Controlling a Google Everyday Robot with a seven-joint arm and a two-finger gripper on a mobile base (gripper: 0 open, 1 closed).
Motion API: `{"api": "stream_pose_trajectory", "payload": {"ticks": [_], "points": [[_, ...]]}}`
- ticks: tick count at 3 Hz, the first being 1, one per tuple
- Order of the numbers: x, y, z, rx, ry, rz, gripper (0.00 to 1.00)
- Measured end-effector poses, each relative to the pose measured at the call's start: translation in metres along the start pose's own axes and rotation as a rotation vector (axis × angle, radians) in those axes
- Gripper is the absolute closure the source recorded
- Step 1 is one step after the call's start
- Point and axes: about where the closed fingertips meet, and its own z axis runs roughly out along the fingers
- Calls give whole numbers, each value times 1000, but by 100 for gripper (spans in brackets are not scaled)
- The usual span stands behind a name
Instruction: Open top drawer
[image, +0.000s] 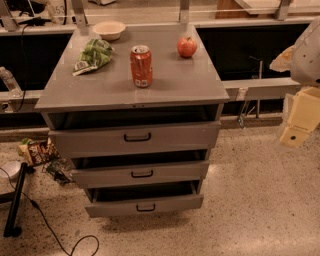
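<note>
The grey metal cabinet (100, 90) stands in the middle of the camera view with three drawers. The top drawer (170, 136) has the tallest front and a small black bar handle (137, 136) at its centre. It stands pulled out a little, with a dark gap above its front. The middle drawer (175, 171) and bottom drawer (175, 202) are also pulled out a little. My gripper (299, 117), cream and white, hangs at the far right edge, well to the right of the cabinet and apart from the top drawer's handle.
On the cabinet top are an orange soda can (141, 65), a red apple (187, 47), a green chip bag (93, 55) and a white bowl (109, 30). Snack bags (35, 151), a black cable (50, 227) and a black stand leg (15, 200) lie on the floor at left.
</note>
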Motion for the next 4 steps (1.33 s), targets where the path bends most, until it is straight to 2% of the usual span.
{"api": "stream_pose_trajectory", "payload": {"ticks": [1,2,3,4], "points": [[-1,0,2,-2,-6,-2,0],[-12,-9,51,-52,-144,-51,0],[-39,-22,136,-132,-338,-131,0],[-72,-34,237,-178,-454,-229,0]]}}
